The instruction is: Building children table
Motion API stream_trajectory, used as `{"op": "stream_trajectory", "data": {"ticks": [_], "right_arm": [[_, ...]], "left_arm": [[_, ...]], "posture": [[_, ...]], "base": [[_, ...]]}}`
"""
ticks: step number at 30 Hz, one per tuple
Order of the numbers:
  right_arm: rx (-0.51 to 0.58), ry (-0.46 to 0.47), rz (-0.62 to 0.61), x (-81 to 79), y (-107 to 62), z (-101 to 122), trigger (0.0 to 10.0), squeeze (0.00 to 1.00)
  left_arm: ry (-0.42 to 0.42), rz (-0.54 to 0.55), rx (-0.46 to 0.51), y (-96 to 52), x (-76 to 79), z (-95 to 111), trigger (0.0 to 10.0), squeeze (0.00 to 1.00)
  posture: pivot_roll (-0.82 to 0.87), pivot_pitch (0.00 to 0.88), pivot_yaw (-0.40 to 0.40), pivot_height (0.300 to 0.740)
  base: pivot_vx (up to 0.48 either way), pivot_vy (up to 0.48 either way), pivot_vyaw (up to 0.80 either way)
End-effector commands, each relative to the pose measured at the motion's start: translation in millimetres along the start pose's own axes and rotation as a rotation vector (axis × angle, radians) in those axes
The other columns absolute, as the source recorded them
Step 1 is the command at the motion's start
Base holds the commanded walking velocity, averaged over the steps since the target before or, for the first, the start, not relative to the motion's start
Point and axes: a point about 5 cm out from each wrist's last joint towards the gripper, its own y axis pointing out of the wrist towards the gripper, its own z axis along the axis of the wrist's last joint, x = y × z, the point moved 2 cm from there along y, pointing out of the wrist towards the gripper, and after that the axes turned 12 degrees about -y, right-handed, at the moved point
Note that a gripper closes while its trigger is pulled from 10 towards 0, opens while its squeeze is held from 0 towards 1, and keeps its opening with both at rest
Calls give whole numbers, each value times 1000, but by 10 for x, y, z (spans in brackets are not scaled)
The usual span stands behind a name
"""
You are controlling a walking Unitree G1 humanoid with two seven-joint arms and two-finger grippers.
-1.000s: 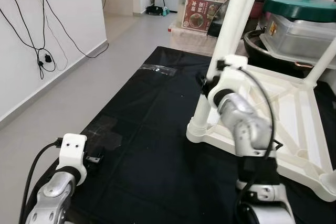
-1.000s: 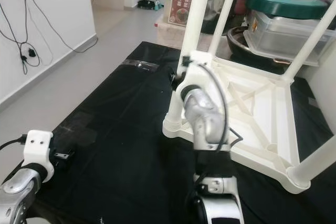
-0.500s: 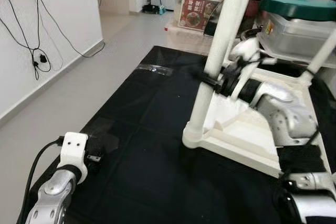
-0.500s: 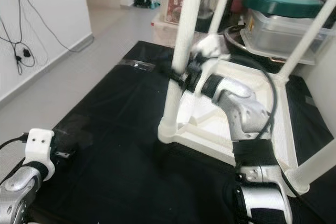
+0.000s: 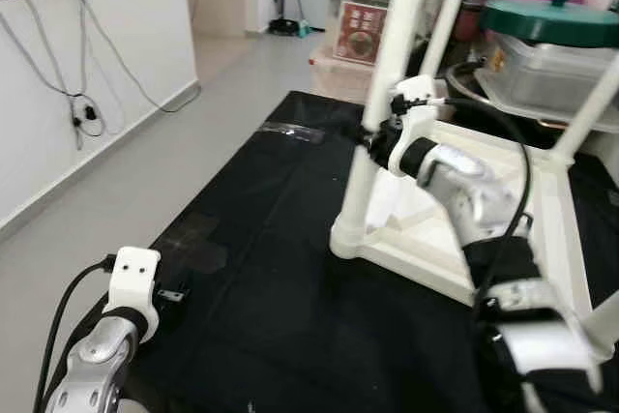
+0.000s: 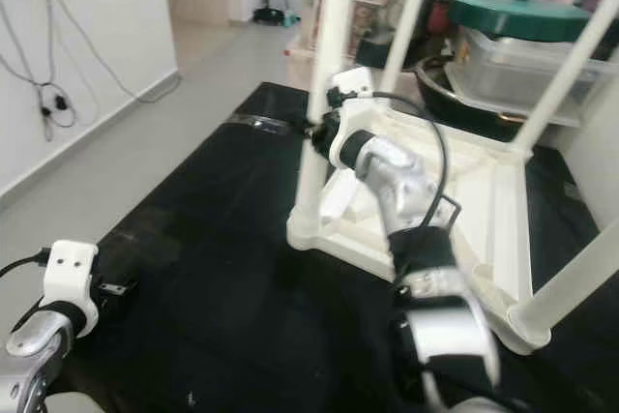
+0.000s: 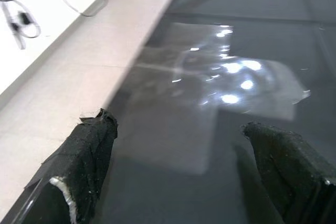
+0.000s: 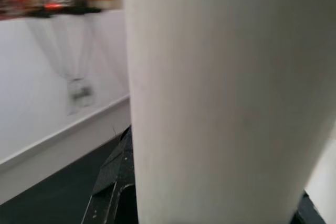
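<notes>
Right pincer point(image 5: 372, 145) has swung back, now clamping near-left table leg point(image 5: 382, 94); left pincer point(image 7: 184, 177) hanging open. Upturned children's table point(image 5: 542, 239): probably light, stiff, slick plastic; grip low.

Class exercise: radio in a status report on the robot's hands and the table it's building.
Right hand clamped on white table leg. Left hand open, idle over black mat. Table upside down. Nothing blocking.

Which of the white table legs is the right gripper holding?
The right gripper grips the leg at the table's near-left corner, nearest the wall; the other legs stand free.
</notes>
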Motion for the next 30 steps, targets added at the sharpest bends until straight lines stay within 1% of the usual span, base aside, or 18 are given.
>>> {"op": "stream_trajectory", "data": {"ticks": [1,2,4,7,8,9,12,13,17,18,19,21,22,23,24,27,29,30], "right_arm": [[-196,29,-340,316,-264,-499,0,0],[-225,62,-451,286,-430,-601,0,0],[-210,60,-561,191,-645,-639,0,0],[-210,18,-547,131,-688,-639,0,0],[-209,-24,-511,117,-642,-622,8039,0],[-196,-35,-473,103,-607,-596,10000,0],[-136,-22,-397,68,-567,-515,10000,0],[-108,-18,-380,55,-557,-468,10000,1000],[-97,-19,-358,41,-542,-437,10000,1000],[-46,-20,-211,-65,-457,-316,10000,863],[-46,-20,-211,-65,-457,-316,10000,863],[-19,-20,-132,-118,-426,-275,10000,863],[20,-9,69,-212,-427,-266,10000,0],[49,-8,253,-255,-464,-272,10000,0],[49,-8,253,-255,-464,-272,10000,0],[90,-52,663,-295,-618,-290,10000,0],[90,-52,663,-295,-618,-290,10000,0],[82,-46,768,-304,-648,-322,10000,0]], "left_arm": [[9,-7,-17,-13,42,-40,10000,0],[4,-10,-17,-10,56,-35,10000,0],[5,-13,-19,2,63,-31,10000,0],[9,-17,-27,23,60,-45,10000,0],[11,-22,-29,50,73,-43,10000,0],[11,-24,-27,61,81,-30,10000,0],[5,-26,-16,75,87,2,10000,0],[4,-25,-15,78,85,4,10000,0],[3,-23,-14,78,81,2,10000,0],[2,-21,-15,63,76,-7,10000,0],[2,-21,-15,63,76,-7,10000,0],[2,-21,-16,57,73,-13,10000,0],[5,-22,-19,56,68,-18,10000,0],[11,-24,-20,64,61,-15,10000,0],[11,-24,-20,64,61,-15,10000,0],[22,-26,-10,111,36,32,10000,0],[22,-26,-10,111,36,32,10000,0],[24,-26,-7,127,37,40,10000,0]], "posture": [[136,0,-100,740],[128,0,-88,740],[109,0,-73,740],[103,0,-69,740],[95,0,-66,740],[97,0,-71,740],[96,0,-75,740],[99,0,-76,740],[102,0,-80,740],[105,0,-72,740],[105,0,-72,740],[105,0,-72,740],[102,0,-63,740],[103,0,-69,740],[103,0,-69,740],[103,0,-71,740],[103,0,-71,740],[106,0,-73,740]], "base": [[0,0,0],[0,0,0],[0,0,0],[0,0,0],[0,0,0],[0,0,0],[0,0,0],[0,0,0],[0,0,0],[0,0,0],[0,0,0],[0,0,0],[0,0,0],[0,0,0],[0,0,0],[0,0,0],[0,0,0],[0,0,0]]}}
